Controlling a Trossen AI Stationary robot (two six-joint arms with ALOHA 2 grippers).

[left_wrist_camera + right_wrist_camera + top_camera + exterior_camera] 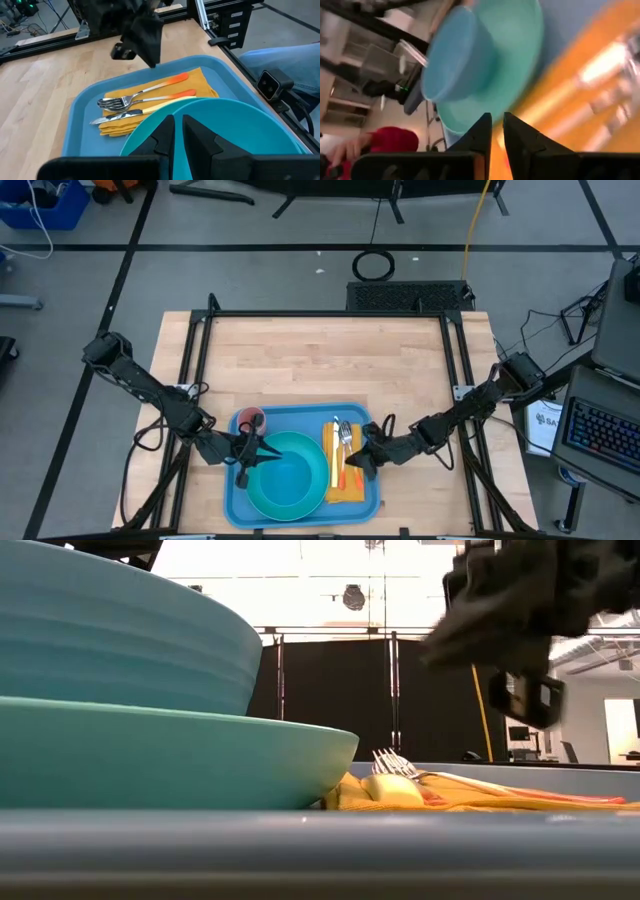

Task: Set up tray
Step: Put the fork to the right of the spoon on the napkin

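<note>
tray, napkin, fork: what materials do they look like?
Tray: likely molded plastic, smooth blue surface with a soft sheen, rounded raised rim.
Napkin: looks like cloth or soft paper, matte yellow-orange, folded with wrinkled edges; which one is unclear.
Fork: shiny silver tines and neck, probably metal; the orange handle looks plastic.

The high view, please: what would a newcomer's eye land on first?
The blue tray at the table's near edge, holding a cyan plate and a yellow napkin with cutlery. The left gripper and right gripper flank it from either side.
</note>
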